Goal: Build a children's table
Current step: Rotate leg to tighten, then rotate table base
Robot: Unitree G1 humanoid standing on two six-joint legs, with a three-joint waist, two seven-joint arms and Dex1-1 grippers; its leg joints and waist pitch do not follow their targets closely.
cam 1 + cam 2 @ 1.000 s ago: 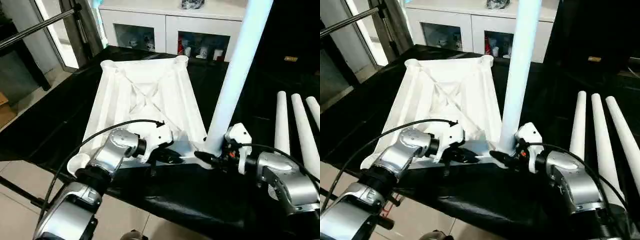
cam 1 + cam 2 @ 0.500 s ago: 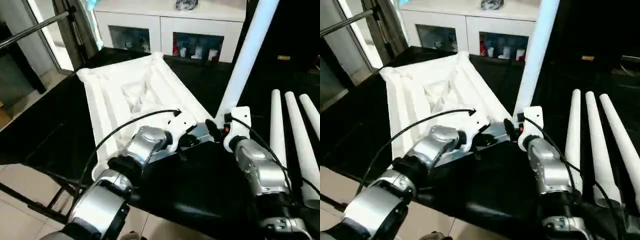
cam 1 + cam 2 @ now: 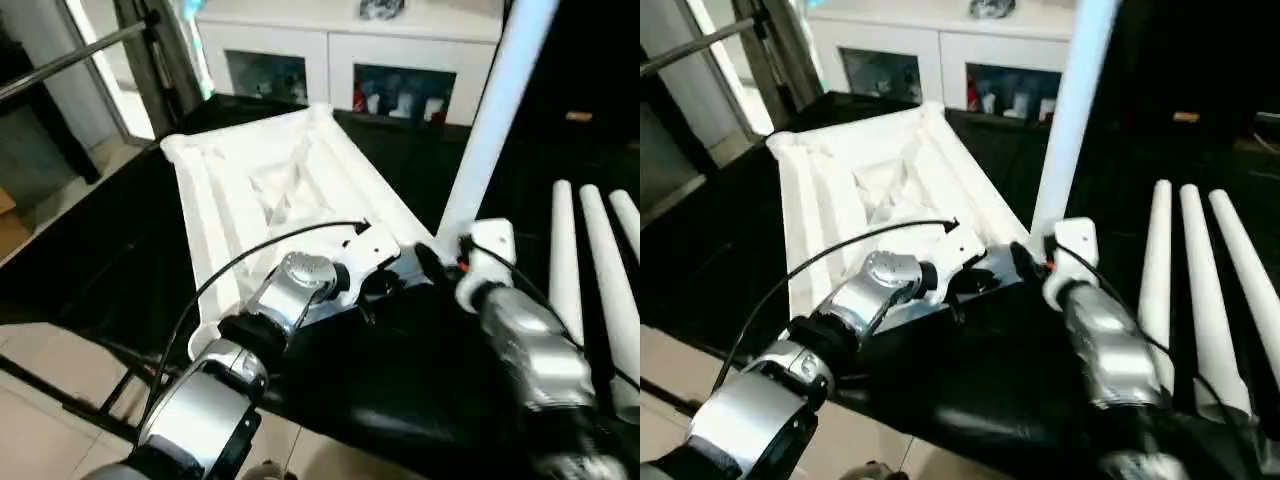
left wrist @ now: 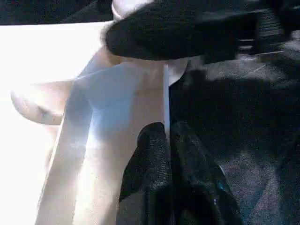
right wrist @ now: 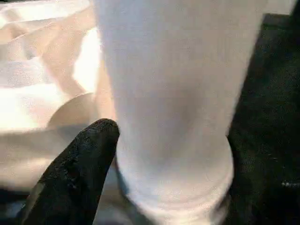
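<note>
The children's table top (image 3: 260, 170) lies upside down on the black cloth, its ribbed X-brace facing up. One white leg (image 3: 490, 120) stands upright in the near corner socket. My left gripper (image 4: 168, 136) is shut on the thin rim of the top beside that socket. My right gripper (image 3: 432, 262) is at the leg's base (image 5: 173, 93), jaws open around it, with one black finger (image 5: 79, 173) close against its side; the other finger is hidden.
Three loose white legs (image 3: 565, 260) lie side by side on the cloth at the right. A white glass-door cabinet (image 3: 330, 60) stands behind the work. A metal rail (image 3: 70, 60) crosses the far left, and tiled floor (image 3: 40, 400) lies below the cloth's near edge.
The table top has turned on the cloth, so it sits differently in the picture. Both grippers remain at the near corner by the upright leg.
</note>
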